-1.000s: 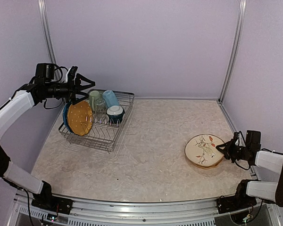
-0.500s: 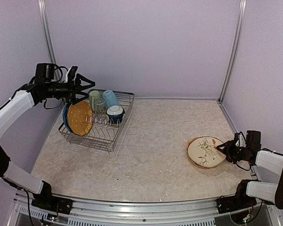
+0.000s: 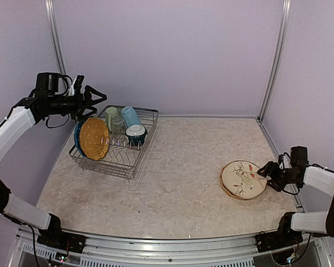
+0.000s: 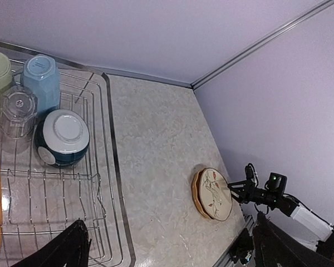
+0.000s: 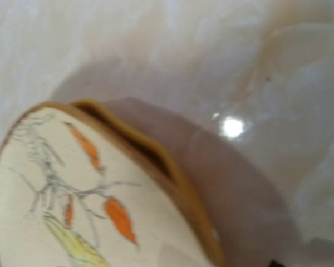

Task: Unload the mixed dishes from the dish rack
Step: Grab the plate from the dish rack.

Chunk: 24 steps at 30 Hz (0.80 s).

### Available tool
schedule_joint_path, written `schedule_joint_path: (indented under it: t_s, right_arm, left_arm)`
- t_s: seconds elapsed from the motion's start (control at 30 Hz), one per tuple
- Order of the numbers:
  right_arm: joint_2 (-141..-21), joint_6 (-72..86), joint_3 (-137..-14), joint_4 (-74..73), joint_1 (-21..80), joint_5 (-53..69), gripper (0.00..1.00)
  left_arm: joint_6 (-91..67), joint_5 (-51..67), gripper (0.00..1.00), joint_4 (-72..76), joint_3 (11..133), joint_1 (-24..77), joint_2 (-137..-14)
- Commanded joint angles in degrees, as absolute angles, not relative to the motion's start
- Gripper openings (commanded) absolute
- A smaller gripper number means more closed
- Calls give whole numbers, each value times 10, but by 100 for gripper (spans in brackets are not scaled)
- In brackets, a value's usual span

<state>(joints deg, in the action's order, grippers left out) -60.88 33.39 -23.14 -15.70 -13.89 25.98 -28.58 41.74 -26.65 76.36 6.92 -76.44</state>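
The dish rack (image 3: 120, 162) stands at the far left and holds the mixed dishes. An orange dotted plate (image 3: 93, 138) stands upright with a blue plate (image 3: 76, 135) behind it. Beside them are a green mug (image 3: 111, 115), a light blue mug (image 3: 130, 117), a clear glass (image 3: 118, 124) and a teal bowl (image 3: 136, 133), bottom up. My left gripper (image 3: 93, 98) hovers open above the rack's back left corner. The cream floral plate (image 3: 242, 179) lies on the table at the right. My right gripper (image 3: 264, 177) is open at its right rim, holding nothing.
The left wrist view looks down on the light blue mug (image 4: 40, 83), glass (image 4: 16, 110), bowl (image 4: 62, 138) and the rack's bare prongs (image 4: 55, 192). Purple walls close in on the back and both sides. The marbled tabletop (image 3: 183, 167) stretches between rack and plate.
My right gripper has opened and let go of the cream floral plate, which now lies flatter on the table; the gripper drew back slightly. My left gripper shifted a little left and up.
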Motion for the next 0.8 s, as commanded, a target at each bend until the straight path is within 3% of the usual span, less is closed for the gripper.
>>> schedule_joint_path:
  t_s: [0.0,0.23,0.5,0.77]
  right_arm:
    - [-648,300,-267,-204,-134,220,76]
    - [-679,302,-285,-205,-88,166,79]
    - [-651,294,-302,-232,-73,125,85]
    - [-628,312,-344,-283,-43,74,91]
  left_arm:
    - [-269,346,98,-332,830,74,-781]
    - [-267,264,99,-356,891,73,-833]
    - [-186,95,99,-416,863,67,-854]
    - [-135,40,92,-478,891,77,-878]
